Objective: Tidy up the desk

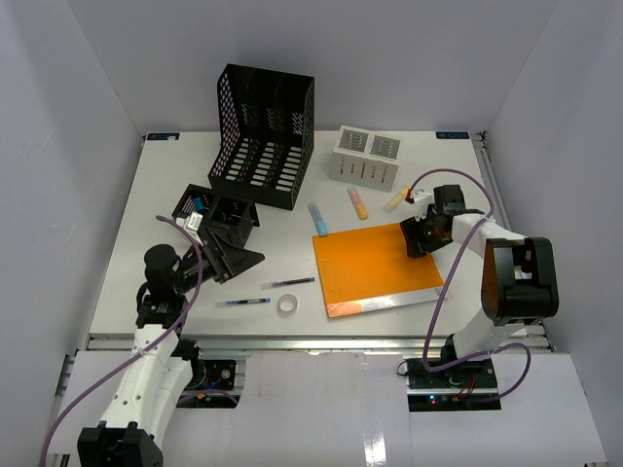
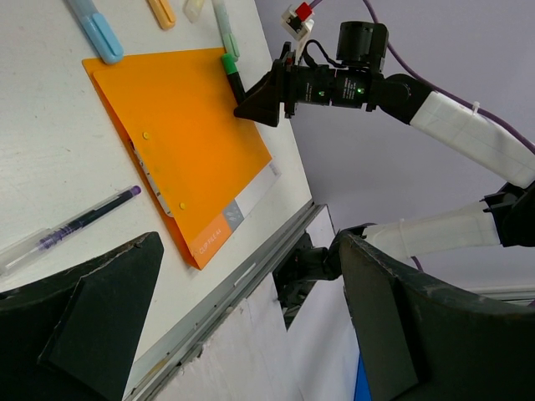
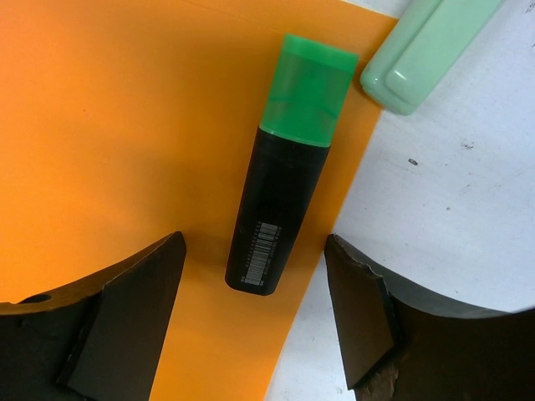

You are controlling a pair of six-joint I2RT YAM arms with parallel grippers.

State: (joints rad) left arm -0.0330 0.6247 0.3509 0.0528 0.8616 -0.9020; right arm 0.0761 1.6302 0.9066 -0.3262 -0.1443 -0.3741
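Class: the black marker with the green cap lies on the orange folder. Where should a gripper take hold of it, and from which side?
Grip the marker by its black barrel, about mid-length, coming straight down from above. It lies flat on the folder, so only its two long, straight sides are free to pinch. The right gripper straddles those sides with its jaws open.

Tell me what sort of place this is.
Probably a robotics test cell staged as an office: a white desk boxed in by plain walls, a black mesh file rack, an orange folder, and robot arms bolted at the front edge.
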